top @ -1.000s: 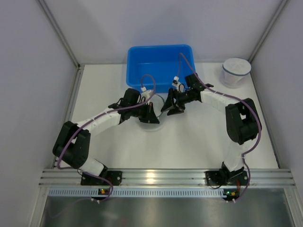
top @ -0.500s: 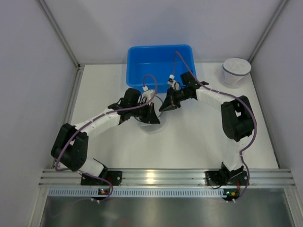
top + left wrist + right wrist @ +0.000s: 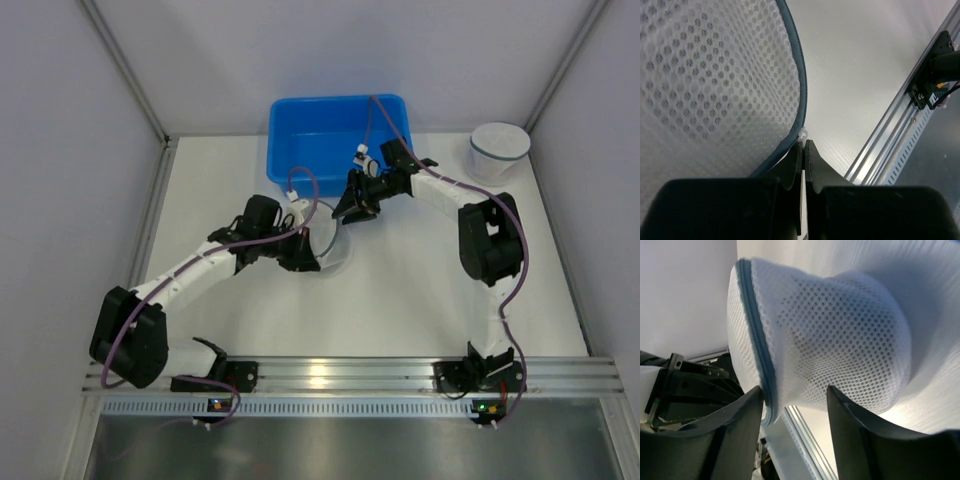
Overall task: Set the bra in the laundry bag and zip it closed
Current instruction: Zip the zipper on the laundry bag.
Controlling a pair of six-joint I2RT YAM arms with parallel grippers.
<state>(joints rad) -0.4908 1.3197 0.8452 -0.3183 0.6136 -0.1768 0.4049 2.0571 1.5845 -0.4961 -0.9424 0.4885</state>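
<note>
Right hand [image 3: 795,392] now nearer blue bin [image 3: 300,125], apart; left hand [image 3: 803,145] tight on laundry bag [image 3: 715,75] edge

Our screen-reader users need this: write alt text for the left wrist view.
The left gripper, fingers shut, pinches the dark zip-trimmed rim of a white mesh laundry bag filling half the frame. Beyond lie the pale table and an aluminium rail.

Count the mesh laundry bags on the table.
2. One mesh bag mid-table, pinched by the left gripper; a second bag, seemingly alike, far back, right of the blue tub.
</note>
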